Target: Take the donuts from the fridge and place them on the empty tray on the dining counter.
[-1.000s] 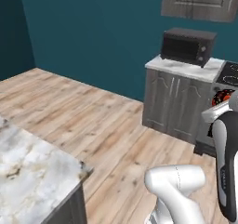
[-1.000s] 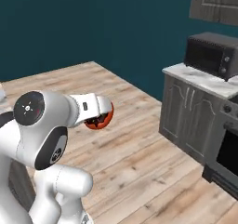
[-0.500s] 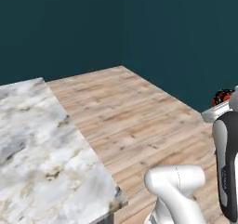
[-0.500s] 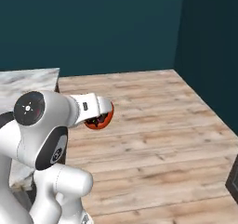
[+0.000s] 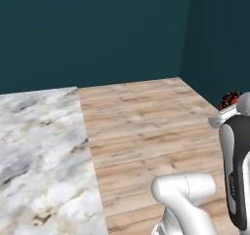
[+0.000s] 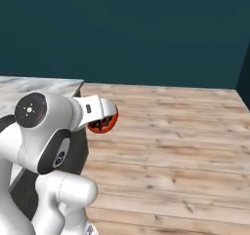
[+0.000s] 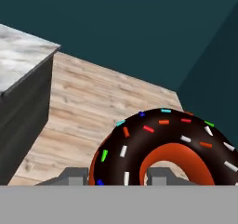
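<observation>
Gripper (image 7: 111,180) clamped on 1 dark, sprinkled donut (image 7: 162,148) with a red-orange underside, carried in the air over the wood floor (image 6: 176,146), just beside the marble dining counter (image 5: 39,156), before a teal wall (image 5: 97,34).

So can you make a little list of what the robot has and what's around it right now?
held thing: donut, dark icing with coloured sprinkles, red-orange underneath
gripper: shut on the donut, carried in the air
counter: marble top, dark base, to the arm's left
floor: light wood planks
wall: dark teal
tray: cannot tell
</observation>
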Available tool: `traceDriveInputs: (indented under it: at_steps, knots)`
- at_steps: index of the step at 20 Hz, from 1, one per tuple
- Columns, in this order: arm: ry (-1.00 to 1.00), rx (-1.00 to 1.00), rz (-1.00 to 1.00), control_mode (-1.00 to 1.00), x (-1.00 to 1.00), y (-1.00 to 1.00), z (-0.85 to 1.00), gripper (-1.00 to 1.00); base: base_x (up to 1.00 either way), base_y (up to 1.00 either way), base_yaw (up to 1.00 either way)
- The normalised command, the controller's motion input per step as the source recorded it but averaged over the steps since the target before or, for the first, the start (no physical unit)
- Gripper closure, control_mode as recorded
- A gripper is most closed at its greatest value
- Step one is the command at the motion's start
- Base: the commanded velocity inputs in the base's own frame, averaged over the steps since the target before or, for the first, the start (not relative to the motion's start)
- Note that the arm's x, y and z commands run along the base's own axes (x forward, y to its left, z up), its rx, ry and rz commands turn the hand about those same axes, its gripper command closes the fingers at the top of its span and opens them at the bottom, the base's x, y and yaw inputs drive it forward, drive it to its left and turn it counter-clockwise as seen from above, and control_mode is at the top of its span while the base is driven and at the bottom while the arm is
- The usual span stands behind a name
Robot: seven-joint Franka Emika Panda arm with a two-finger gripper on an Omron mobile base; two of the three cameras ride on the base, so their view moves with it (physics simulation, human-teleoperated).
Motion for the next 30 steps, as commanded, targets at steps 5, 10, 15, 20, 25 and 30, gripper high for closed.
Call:
traceDriveInputs:
  at_steps: [5,10,15,20,25,30]
  knots:
    - [0.0,0.0,0.0,1.0,0.0,0.0,0.0,1.0,1.0,-0.76,0.31]
    - [0.0,0.0,0.0,1.0,0.0,0.0,0.0,1.0,1.0,-0.42,0.35]
    - [0.0,0.0,0.0,1.0,0.0,0.0,0.0,1.0,1.0,-0.04,0.55]
    - [0.0,0.0,0.0,1.0,0.0,0.0,0.0,1.0,1.0,-0.22,0.5]
    - [0.0,0.0,0.0,1.0,0.0,0.0,0.0,1.0,1.0,-0.63,0.39]
    - [0.0,0.0,0.0,1.0,0.0,0.0,0.0,1.0,1.0,-0.53,0.41]
